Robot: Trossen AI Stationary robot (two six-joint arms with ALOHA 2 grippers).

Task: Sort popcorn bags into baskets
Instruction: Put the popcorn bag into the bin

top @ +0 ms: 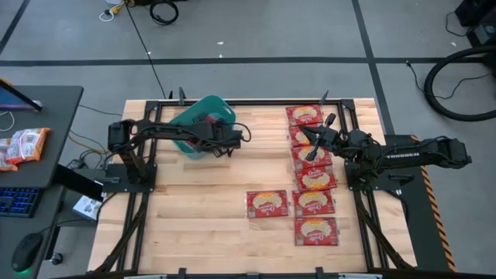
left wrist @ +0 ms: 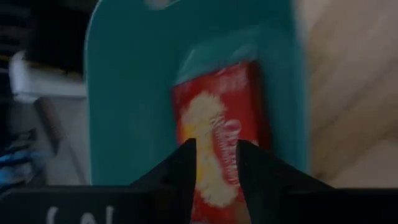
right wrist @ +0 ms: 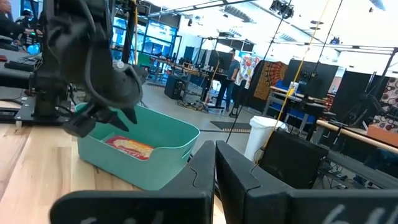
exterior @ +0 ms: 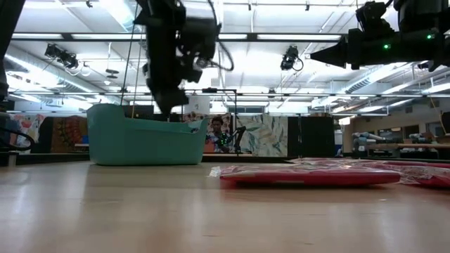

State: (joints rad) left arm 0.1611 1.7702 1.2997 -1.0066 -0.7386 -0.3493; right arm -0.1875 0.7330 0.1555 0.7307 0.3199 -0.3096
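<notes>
Left tool point(left wrist: 214, 163), fingers parted, hangs over the teal basket point(top: 203, 115); a popcorn bag point(left wrist: 221, 127) lies inside, directly below, long axis along the fingers' reach.

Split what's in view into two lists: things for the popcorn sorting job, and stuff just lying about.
Job:
- popcorn bags on the table
- bag in the tub
- teal tub
- left gripper, above the tub
- right gripper, over the bags

Lying about:
- orange snack packet
- keyboard
- mouse
</notes>
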